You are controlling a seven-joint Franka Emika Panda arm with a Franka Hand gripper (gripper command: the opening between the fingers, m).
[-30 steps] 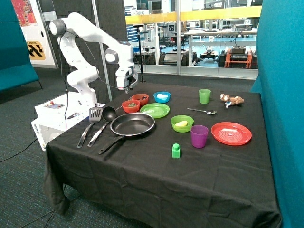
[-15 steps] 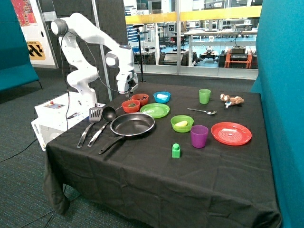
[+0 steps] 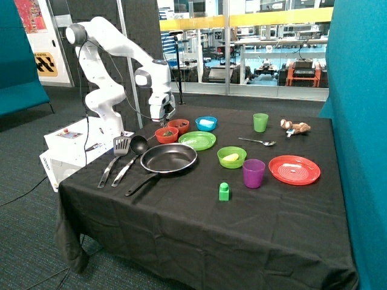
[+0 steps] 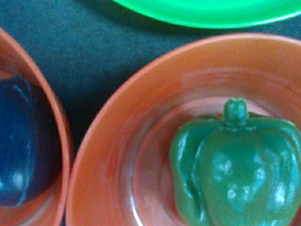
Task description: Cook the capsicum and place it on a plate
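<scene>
the counter [image 3: 181,229] is draped in a matte black cloth that hangs in soft folds at its edges, a plain dark ground that sets off the bright plastic toys. the white arm bends over its far corner and brings the gripper [image 3: 162,118] low over a pair of small red bowls; from here i cannot tell whether the fingers are released or clenched, since neither view shows them. the black frying pan [image 3: 169,158] sits near the middle with its handle angled toward the front edge, smooth and empty, probably set there as the cooking spot. just behind it lies the plate [image 3: 198,141], round, flat and lime-green with a glossy rim, touching nothing, so it looks ready to receive the food last. the nearer red bowl [image 4: 155,108] is shiny orange-red plastic with faint concentric rings. inside it rests the capsicum [image 4: 235,165], dark green, lobed and lumpy with a short stubby stem, lying on its side against the bowl's floor. the other bowl beside it holds a dark blue rounded piece [image 4: 21,141]. judging by this, the capsicum is not yet picked up, and cooking and plating remain undone.
</scene>
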